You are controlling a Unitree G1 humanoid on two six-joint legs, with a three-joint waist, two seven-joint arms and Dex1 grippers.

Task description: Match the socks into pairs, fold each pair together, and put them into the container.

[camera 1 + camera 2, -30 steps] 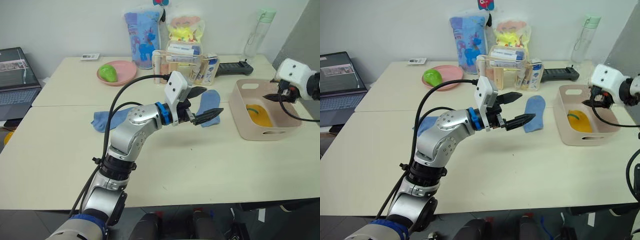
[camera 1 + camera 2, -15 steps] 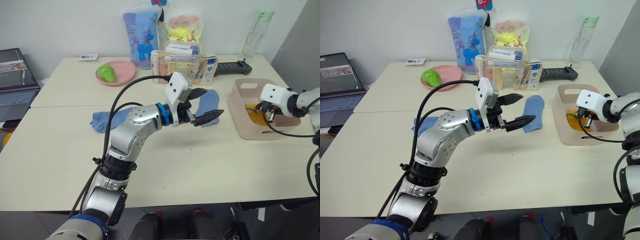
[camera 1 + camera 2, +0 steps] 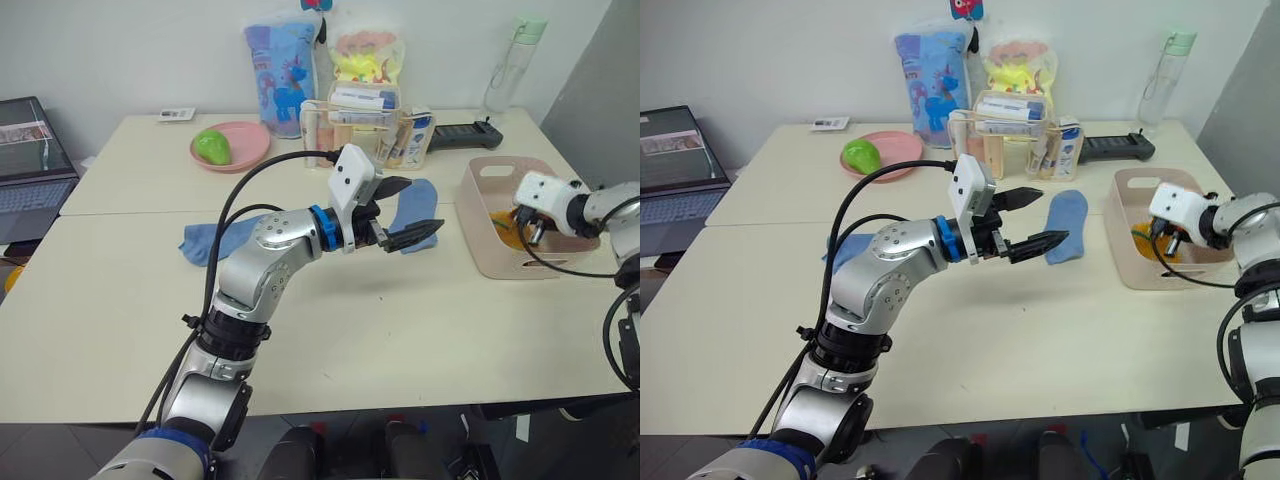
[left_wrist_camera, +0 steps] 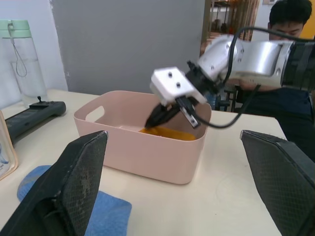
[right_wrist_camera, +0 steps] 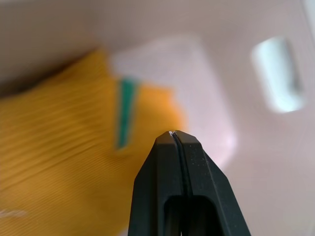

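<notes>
Right hand (image 4: 165,114) dips into the pale pink container (image 3: 480,222), its fingers pressed together with nothing between them — tips just above the mustard yellow socks (image 5: 59,162) lying on the container's floor. Left hand (image 3: 408,212) hangs above the surface (image 3: 400,330), fingers spread wide and empty. One light blue sock (image 3: 1068,226) lies flat beyond it; another (image 3: 215,238) sits behind the left arm.

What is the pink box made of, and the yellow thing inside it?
The pink box looks like smooth, matte moulded plastic: rounded corners, thin even walls and a cut-out handle slot. The yellow thing looks like soft ribbed knit fabric, probably a sock: fine parallel ridges run across it, with a teal stripe.
</notes>
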